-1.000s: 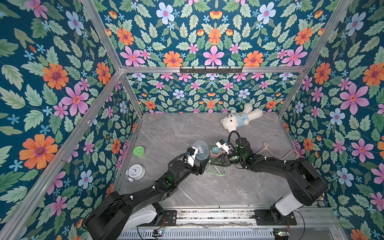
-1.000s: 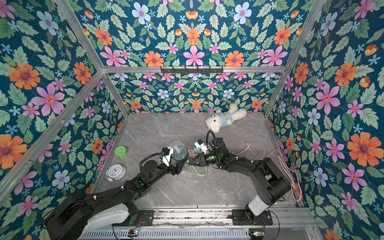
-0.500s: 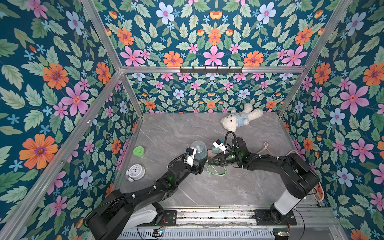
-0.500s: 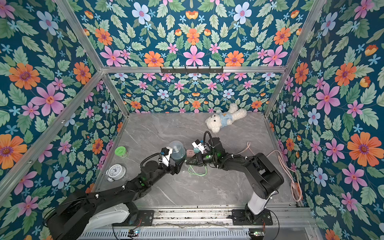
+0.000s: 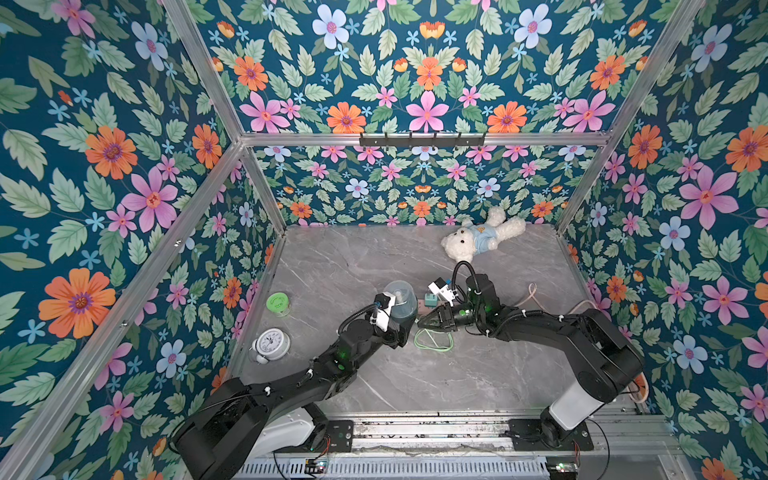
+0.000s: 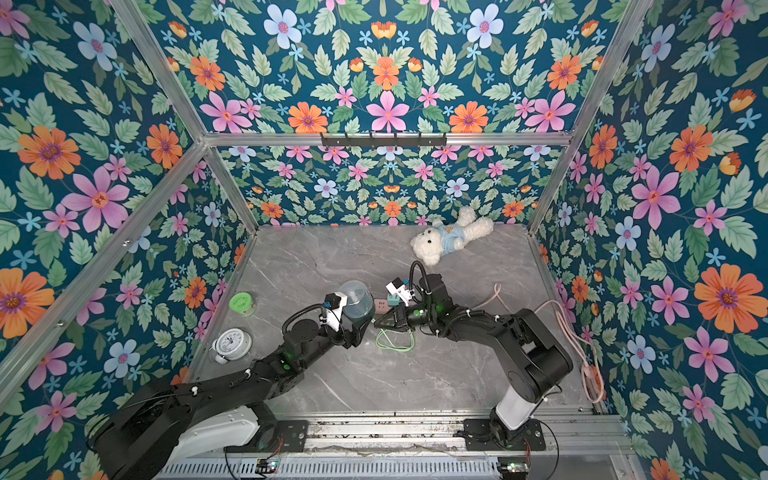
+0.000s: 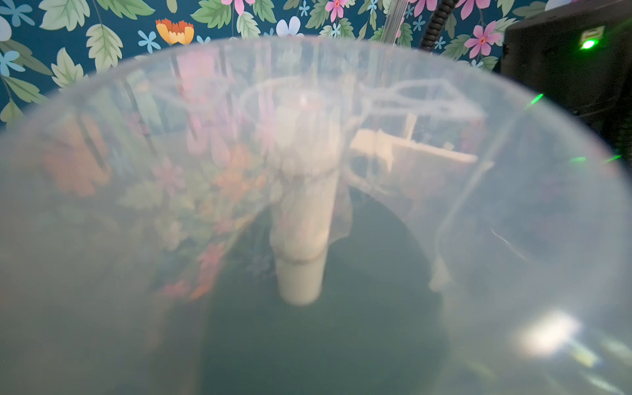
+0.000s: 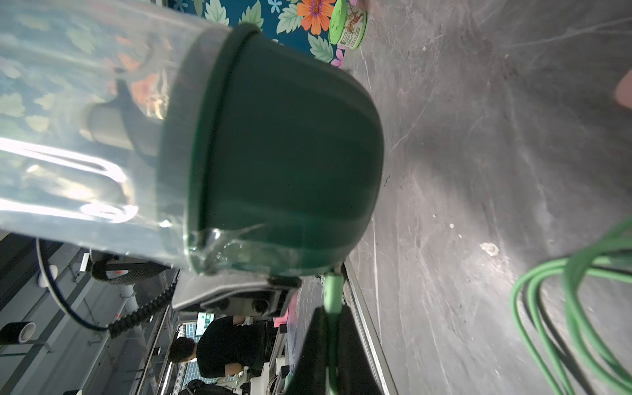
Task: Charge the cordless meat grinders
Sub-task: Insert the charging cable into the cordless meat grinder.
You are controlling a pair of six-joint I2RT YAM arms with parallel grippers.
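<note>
While sitting mid-table, being clamped: the cordless meat grinder (image 5: 400,299), hugged by the left gripper (image 5: 404,328) with jaws spread wide around its body. Not managing to tell whether its base is resting on the table. Pinching the green plug (image 8: 332,290) in the right gripper (image 5: 422,322), jaws squeezing together on it. Pointing that plug at the lower rim of the teal-green base (image 8: 290,154), touching it or stopping just beside it, hard to say which. Trailing the green cable (image 5: 434,341) in a loose coil on the grey marble table (image 5: 415,395), just beside the right gripper. Catching a pale shaft (image 7: 301,239) through the clear dome in the left wrist view. Spotting a teal plug adapter (image 5: 430,300) just behind the right gripper, a teddy bear (image 5: 482,239) lying near the back wall, a green-lidded jar (image 5: 277,302) and a white alarm clock (image 5: 272,343) by the left wall, well apart from the grinder.
</note>
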